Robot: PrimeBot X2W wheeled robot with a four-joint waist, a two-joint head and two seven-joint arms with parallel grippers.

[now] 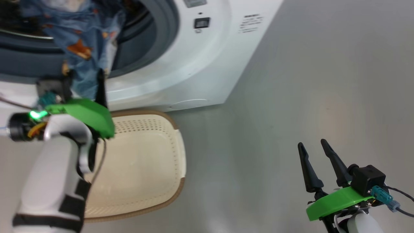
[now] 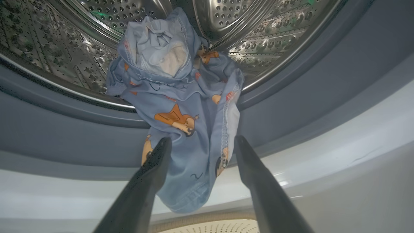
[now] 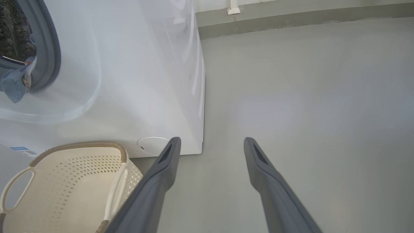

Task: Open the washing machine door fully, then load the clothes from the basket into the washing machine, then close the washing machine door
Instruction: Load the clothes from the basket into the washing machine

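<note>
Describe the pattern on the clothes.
The clothes are light blue with orange-brown cartoon animal prints; left wrist view shows it best.

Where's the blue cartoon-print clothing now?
In the head view's upper left, the clothes drape from the drum over the grey gasket, hanging between the left gripper's open fingers.

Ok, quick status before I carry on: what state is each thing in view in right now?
washing machine: mouth open, drum exposed.
clothes: draped over the grey seal, part in the drum, tail hanging outside.
basket: on the floor before the machine, empty where visible.
left pincer: open, fingers either side of the hanging tail, not clamped.
right pincer: open, empty, over the floor.
</note>
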